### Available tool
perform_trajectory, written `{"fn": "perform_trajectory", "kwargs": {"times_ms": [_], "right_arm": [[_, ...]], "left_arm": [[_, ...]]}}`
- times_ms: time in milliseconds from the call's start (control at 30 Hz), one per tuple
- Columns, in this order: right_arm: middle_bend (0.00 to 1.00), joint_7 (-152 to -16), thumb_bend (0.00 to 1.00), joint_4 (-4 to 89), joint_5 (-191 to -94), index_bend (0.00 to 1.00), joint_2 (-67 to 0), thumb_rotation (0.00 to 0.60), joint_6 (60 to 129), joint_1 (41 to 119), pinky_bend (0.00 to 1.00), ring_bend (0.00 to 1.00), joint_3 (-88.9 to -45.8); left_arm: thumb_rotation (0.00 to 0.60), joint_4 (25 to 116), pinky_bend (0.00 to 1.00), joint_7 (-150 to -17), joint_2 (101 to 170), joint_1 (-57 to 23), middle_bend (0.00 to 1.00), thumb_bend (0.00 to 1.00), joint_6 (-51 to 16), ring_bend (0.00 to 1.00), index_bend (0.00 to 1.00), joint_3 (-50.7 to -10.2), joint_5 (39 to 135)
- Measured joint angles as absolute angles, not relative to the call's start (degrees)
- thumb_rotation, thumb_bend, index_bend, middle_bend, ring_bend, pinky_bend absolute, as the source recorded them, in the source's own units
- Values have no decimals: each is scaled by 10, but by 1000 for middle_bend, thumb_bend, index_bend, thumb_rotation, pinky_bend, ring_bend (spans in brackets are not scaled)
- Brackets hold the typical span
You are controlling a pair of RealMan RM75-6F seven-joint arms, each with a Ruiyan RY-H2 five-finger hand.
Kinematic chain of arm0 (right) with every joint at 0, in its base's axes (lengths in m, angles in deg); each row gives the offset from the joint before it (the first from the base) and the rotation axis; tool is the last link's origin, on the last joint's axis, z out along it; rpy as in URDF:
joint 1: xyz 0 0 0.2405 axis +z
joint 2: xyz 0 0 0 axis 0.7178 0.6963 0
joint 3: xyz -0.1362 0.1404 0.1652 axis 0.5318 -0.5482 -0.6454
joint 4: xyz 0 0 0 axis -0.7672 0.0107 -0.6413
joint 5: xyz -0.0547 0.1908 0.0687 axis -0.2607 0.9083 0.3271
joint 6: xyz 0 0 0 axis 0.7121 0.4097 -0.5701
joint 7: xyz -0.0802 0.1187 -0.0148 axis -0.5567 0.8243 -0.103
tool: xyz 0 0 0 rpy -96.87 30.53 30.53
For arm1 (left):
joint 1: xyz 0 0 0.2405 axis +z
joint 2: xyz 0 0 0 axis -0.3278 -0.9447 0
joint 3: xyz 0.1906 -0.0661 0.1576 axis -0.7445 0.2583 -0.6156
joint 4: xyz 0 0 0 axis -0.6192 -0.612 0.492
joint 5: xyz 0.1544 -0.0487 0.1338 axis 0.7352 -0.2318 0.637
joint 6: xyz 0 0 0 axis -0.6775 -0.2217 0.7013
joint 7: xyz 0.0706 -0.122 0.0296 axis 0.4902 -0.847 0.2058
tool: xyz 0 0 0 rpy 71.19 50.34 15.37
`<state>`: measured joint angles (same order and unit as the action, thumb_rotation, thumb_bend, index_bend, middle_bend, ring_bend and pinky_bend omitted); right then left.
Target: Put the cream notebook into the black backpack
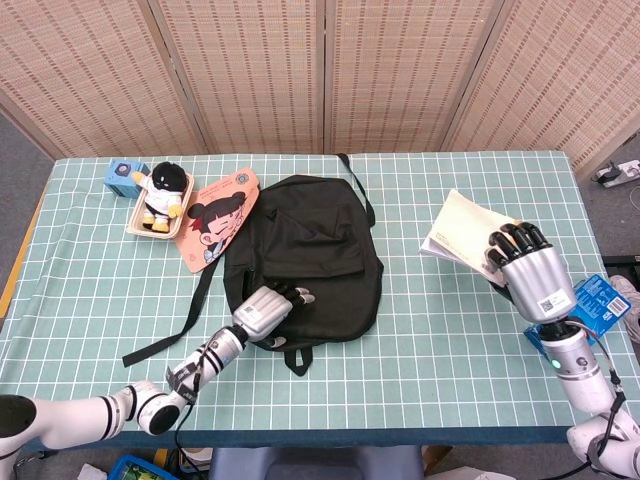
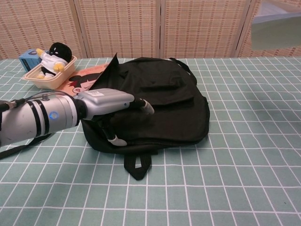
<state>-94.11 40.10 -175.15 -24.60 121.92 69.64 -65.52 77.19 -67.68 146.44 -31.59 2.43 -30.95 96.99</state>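
Left arm: reaches forward low from the near-left edge, forearm level. Left hand (image 1: 265,309): palm down, fingers (image 2: 146,107) spread and extended forward, holding nothing. Right arm: raised at the right side, forearm tilted slightly up. Right hand (image 1: 527,274): back toward camera, fingers curled in a grip.

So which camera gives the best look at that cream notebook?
The head view: the cream paper notebook shows nearly whole, held up by the right hand. The chest view catches only a blurred corner at top right.

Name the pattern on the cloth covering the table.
The tablecloth is teal green with a white grid of squares; the head view shows it best.
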Motion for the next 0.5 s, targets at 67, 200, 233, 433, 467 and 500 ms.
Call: {"fn": "perform_trajectory", "kwargs": {"times_ms": [67,200,233,433,467,500], "right_arm": [[477,-941,607,400,-1752,806,-247,600,1220,696,335,330,-656],[477,-939,609,400,-1751,807,-247,600,1222,694,335,330,-657],[478,-939,609,401,-1751,808,-247,600,1221,694,335,330,-657],[479,-940,609,400,-1751,809,-248,600,1221,693,335,333,-658],[479,-940,609,400,-1751,809,-248,600,1221,693,335,333,-658],[479,-940,609,400,-1751,809,-248,600,1220,693,335,333,-658]], "left_arm": [[600,761,150,-682,1475,-315,154,220,16,134,222,-307,968],[600,740,150,-699,1491,-314,154,220,4,134,306,-301,968],[600,733,150,-706,1496,-313,154,220,0,135,333,-299,969],[600,697,150,-752,1519,-307,163,246,-36,157,540,-290,989],[600,690,150,-761,1523,-305,169,254,-43,162,565,-289,993],[600,683,150,-770,1527,-304,183,264,-50,169,601,-289,998]]}}
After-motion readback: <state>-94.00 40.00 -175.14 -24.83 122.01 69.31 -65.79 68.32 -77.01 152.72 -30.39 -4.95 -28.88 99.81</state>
